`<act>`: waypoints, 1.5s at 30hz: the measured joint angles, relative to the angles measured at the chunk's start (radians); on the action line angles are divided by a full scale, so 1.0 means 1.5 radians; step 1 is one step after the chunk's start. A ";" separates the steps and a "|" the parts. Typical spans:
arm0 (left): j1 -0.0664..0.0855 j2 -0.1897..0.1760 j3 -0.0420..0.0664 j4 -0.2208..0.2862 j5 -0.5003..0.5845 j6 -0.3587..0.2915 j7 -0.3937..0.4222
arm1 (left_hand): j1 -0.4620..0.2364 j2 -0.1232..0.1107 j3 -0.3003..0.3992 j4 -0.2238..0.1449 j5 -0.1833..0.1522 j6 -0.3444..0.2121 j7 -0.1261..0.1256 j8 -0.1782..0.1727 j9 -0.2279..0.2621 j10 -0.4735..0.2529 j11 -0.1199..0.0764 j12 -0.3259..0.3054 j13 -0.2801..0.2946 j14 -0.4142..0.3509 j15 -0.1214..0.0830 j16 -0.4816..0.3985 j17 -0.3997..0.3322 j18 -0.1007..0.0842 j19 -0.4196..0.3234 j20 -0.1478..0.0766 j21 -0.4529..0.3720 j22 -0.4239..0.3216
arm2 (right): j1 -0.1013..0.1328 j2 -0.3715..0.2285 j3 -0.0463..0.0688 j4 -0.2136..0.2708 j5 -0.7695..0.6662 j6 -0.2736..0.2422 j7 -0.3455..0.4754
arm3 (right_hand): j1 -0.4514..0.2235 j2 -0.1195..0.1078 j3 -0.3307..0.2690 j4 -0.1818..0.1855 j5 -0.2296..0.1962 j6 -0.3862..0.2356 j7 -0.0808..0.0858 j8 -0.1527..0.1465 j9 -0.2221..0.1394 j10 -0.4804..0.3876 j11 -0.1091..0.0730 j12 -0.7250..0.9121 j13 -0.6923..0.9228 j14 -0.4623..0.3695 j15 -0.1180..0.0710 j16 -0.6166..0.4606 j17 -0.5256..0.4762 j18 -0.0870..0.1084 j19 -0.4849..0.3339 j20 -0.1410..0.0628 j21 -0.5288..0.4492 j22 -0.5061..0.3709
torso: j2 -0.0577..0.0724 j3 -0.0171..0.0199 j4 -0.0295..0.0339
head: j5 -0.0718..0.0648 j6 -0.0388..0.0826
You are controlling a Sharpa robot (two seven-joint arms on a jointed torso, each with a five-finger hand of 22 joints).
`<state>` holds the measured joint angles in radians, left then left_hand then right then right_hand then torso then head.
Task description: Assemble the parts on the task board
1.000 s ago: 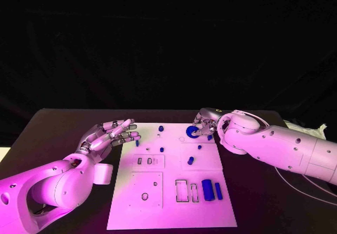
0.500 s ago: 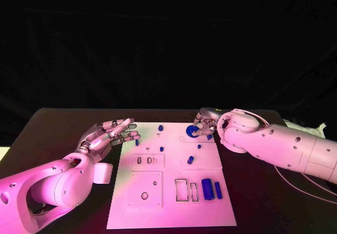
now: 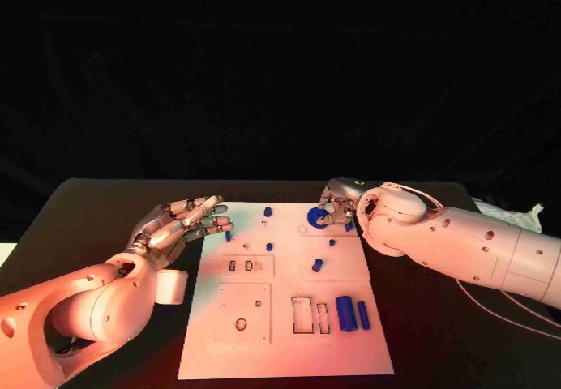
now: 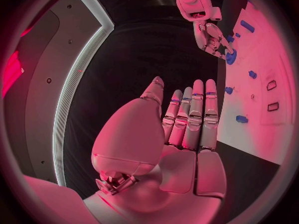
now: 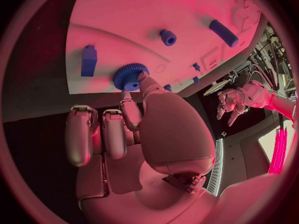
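Observation:
The white task board (image 3: pixel 251 348) lies in the middle of the black table. My right hand (image 3: pixel 340 206) is at the board's far right corner and pinches a blue gear (image 3: pixel 317 216) between thumb and a finger, low over the board; the right wrist view shows the gear (image 5: pixel 131 76) at the fingertips, near the board's edge. My left hand (image 3: pixel 182 224) hovers by the board's far left edge, fingers straight and apart, holding nothing. The left wrist view shows its bare palm (image 4: pixel 181 134) and, across the board, the right hand (image 4: pixel 212 37) with the gear (image 4: pixel 231 58).
Several small blue pegs (image 3: pixel 269 247) stand on the board's far half. A thick blue cylinder (image 3: pixel 345 314) and a thin blue bar (image 3: pixel 364 317) lie beside two empty slots (image 3: pixel 301 316) at the near right. A blue block (image 5: pixel 89 60) sits close to the gear. A cable (image 3: pixel 503 301) trails off right.
The right arm and the gear have edged a little to the left. The left hand has stayed where it was.

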<state>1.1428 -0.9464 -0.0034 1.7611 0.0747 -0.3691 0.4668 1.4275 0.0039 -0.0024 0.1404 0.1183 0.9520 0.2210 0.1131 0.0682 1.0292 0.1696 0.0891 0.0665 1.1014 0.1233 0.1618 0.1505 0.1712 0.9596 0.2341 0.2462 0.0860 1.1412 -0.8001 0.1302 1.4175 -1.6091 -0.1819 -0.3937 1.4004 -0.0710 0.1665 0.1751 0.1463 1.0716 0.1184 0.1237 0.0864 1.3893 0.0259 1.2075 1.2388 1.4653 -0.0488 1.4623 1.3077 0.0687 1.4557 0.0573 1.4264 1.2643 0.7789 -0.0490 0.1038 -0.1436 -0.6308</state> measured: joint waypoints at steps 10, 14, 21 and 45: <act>0.000 0.000 0.000 0.000 0.000 0.000 0.000 | 0.000 0.000 0.000 0.000 0.000 0.000 0.000 0.000 0.000 0.000 0.000 0.000 0.000 0.000 0.000 0.000 0.000 0.000 0.000 0.000 0.000 0.000 | -0.012 0.004 -0.003 0.073 -0.049 -0.073 -0.002 | 0.000 0.000 0.026 -0.008 0.034 0.000 0.000 0.000 -0.003 0.000 -0.005 -0.009 -0.005 0.001 -0.001 0.000 0.000 0.000 -0.003 -0.003 0.000 0.001 | 0.000 -0.0001 0.0006 | 0.001 0.002; 0.000 0.001 0.000 0.000 0.000 0.000 0.000 | 0.000 0.000 0.000 0.000 0.000 0.000 0.000 0.000 0.000 0.000 0.000 0.000 0.000 0.000 0.000 0.000 0.000 0.000 0.000 0.000 0.000 -0.001 | -0.012 0.016 -0.003 0.096 -0.061 -0.095 -0.001 | 0.000 0.000 0.027 -0.007 0.035 0.000 0.000 -0.001 -0.003 0.000 -0.005 -0.010 -0.005 0.001 -0.001 0.000 0.000 0.000 -0.003 -0.003 0.000 0.001 | 0.000 -0.0008 0.0008 | 0.002 0.002; 0.000 0.004 0.000 0.000 0.001 0.000 0.000 | 0.000 0.000 0.000 0.000 0.000 0.000 0.000 -0.004 0.000 0.000 0.000 -0.003 0.000 0.000 0.000 0.000 0.001 0.000 0.000 0.000 -0.003 -0.001 | -0.013 0.049 -0.004 0.100 -0.072 -0.106 -0.001 | 0.000 0.000 0.029 -0.005 0.035 0.000 0.000 -0.006 -0.003 0.000 -0.005 -0.012 -0.006 0.001 -0.001 0.000 0.000 0.000 -0.003 -0.002 0.000 0.001 | 0.000 -0.0012 0.0012 | 0.002 0.008; 0.000 0.010 0.000 -0.004 0.001 0.001 0.000 | 0.000 0.000 0.000 0.000 0.000 0.000 0.000 -0.004 0.000 0.000 0.000 -0.003 0.000 0.000 0.000 0.000 0.001 0.000 0.000 0.000 -0.003 -0.001 | -0.011 0.144 -0.023 0.011 -0.123 -0.081 -0.010 | 0.000 0.000 0.037 -0.001 0.027 0.000 0.000 -0.015 -0.003 -0.003 -0.002 -0.034 -0.014 0.001 -0.001 0.000 0.000 0.000 -0.003 -0.002 0.000 -0.003 | 0.001 0.0001 0.0008 | 0.007 0.003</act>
<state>1.1428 -0.9318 -0.0035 1.7545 0.0760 -0.3681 0.4660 1.4275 0.0039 -0.0024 0.1404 0.1183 0.9519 0.2210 0.1076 0.0682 1.0291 0.1696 0.0850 0.0666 1.1014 0.1233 0.1618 0.1515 0.1711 0.9595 0.2341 0.2418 0.0845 1.1248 -0.5846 0.0961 1.4343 -1.7937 -0.3032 -0.4087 1.3999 -0.0714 0.2217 0.1742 0.1869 1.0716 0.1185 0.1018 0.0821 1.3853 0.0230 1.1562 1.2171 1.4666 -0.0501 1.4622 1.3078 0.0689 1.4518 0.0537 1.4261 1.2601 0.7801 -0.0489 0.1050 -0.1330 -0.6262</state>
